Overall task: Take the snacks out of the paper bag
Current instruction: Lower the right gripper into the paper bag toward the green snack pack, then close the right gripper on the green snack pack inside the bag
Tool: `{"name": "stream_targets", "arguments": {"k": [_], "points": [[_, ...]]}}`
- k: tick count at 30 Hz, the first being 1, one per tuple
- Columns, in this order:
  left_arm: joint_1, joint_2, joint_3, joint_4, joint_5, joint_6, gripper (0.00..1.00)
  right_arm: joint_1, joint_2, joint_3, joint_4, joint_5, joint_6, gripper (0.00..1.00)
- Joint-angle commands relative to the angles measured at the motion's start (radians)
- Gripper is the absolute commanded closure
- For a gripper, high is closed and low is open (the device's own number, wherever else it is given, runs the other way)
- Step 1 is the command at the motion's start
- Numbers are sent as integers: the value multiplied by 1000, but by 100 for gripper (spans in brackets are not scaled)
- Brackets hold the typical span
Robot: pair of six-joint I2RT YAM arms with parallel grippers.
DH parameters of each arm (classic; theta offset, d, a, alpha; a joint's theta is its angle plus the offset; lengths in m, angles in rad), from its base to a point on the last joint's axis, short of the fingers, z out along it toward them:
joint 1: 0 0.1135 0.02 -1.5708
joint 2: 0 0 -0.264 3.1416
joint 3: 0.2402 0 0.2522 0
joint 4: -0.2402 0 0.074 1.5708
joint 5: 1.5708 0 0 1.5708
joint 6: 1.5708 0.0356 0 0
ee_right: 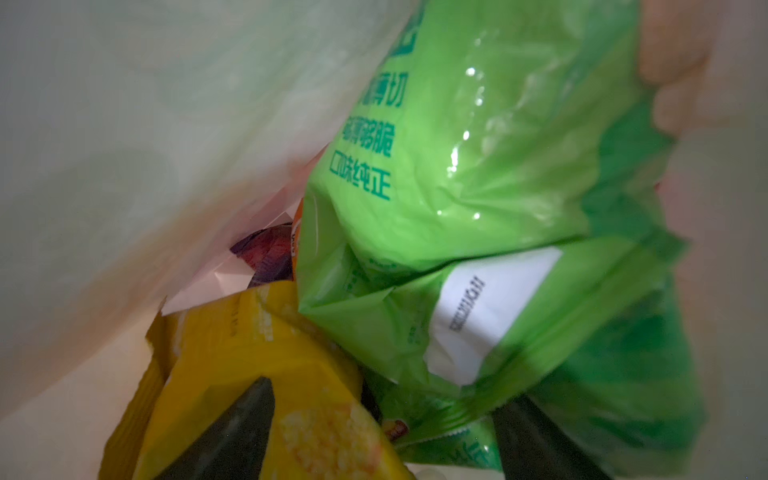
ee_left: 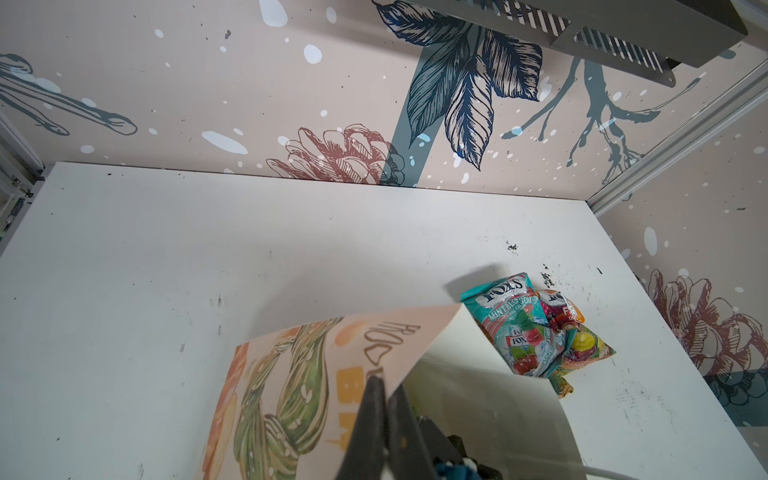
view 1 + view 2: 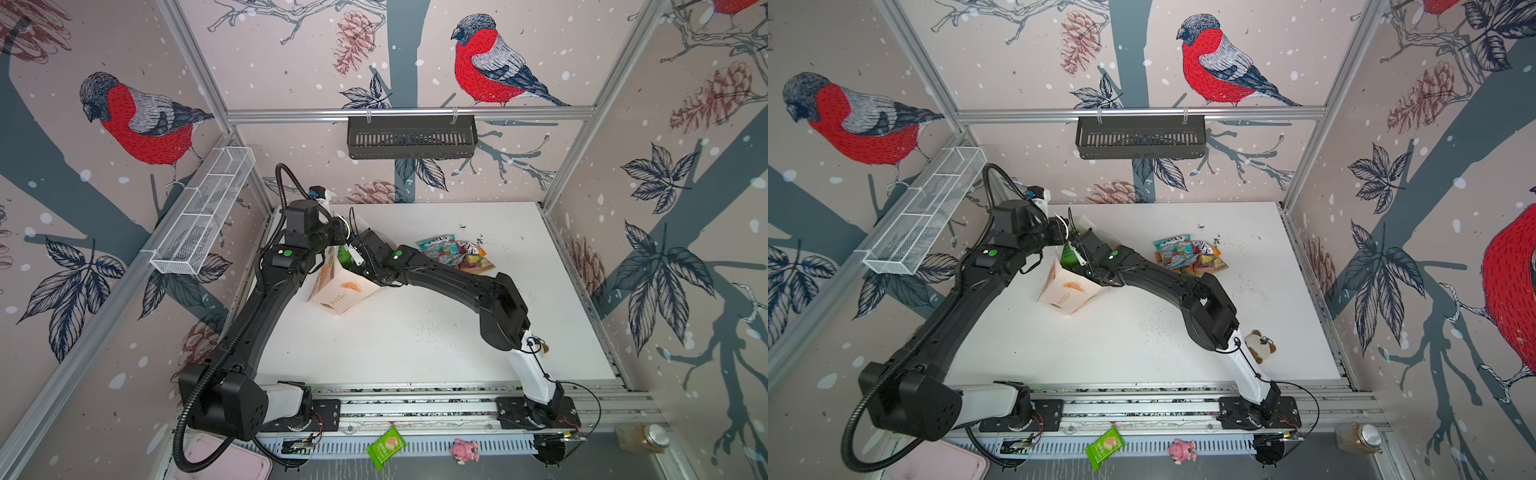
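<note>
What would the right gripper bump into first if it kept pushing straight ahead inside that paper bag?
Most likely the bright green packet, which fills the space just ahead of the open right gripper. The yellow packet lies just to its side. Depth is hard to judge this close.

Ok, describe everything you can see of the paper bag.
The paper bag is cream-white paper with orange-brown pastry prints and lettering. It stands tilted, mouth open, on the white table left of centre. The left end effector is shut on its rim; the right end effector, open, reaches inside among a green packet and a yellow packet.
</note>
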State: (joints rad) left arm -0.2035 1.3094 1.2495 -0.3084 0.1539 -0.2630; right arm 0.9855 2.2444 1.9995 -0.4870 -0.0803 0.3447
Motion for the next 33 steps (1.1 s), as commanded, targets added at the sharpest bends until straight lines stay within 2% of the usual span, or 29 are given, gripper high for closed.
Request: {"name": "stream_targets", "arguments": {"k": [1, 5, 8, 14, 18, 22, 28, 31, 33], "points": [[-5, -1, 3, 77, 24, -3, 100, 0, 29, 31, -19, -11, 18, 17], [-5, -2, 2, 78, 27, -3, 100, -2, 58, 58, -39, 9, 29, 19], [-5, -2, 2, 78, 27, -2, 100, -6, 64, 61, -37, 2, 37, 26], [-5, 0, 2, 78, 26, -1, 100, -15, 60, 58, -33, 7, 42, 52], [-5, -1, 2, 78, 27, -1, 100, -27, 59, 53, -33, 4, 48, 75], [-8, -1, 3, 75, 28, 0, 100, -39, 52, 53, -35, 8, 44, 89], [-17, 7, 7, 72, 41, 21, 100, -57, 28, 35, -25, 26, 49, 91], [-20, 10, 7, 72, 41, 29, 100, -59, 1, 0, 7, 30, 60, 98], [-22, 14, 8, 71, 38, 31, 100, -62, -16, -26, 27, 26, 66, 98]]}}
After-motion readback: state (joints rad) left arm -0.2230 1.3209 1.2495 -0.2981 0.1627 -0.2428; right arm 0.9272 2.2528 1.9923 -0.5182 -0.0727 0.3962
